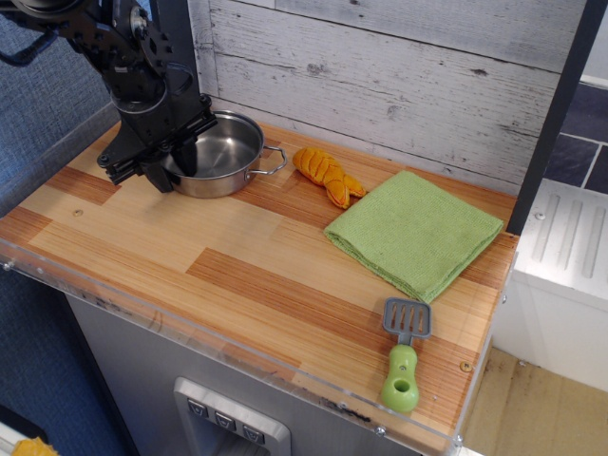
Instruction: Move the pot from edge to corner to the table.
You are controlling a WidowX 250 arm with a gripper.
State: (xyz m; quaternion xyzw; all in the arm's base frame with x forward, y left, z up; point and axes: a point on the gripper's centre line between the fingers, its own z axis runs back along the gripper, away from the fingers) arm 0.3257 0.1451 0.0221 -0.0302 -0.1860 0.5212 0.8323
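Shallow shiny steel pot [217, 155] sitting in back-left corner of light wood-plank table [237, 275], against wall. Move looks essentially done; retreat left. Black pincer [177, 157] open around pot's left rim, one finger inside the bowl. Arm reaching down from upper left, tilted.

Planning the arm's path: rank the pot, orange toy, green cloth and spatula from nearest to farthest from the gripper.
1. Pot, at the gripper, back left corner.
2. Orange toy, just right of the pot.
3. Green cloth, right side.
4. Spatula, front right corner.
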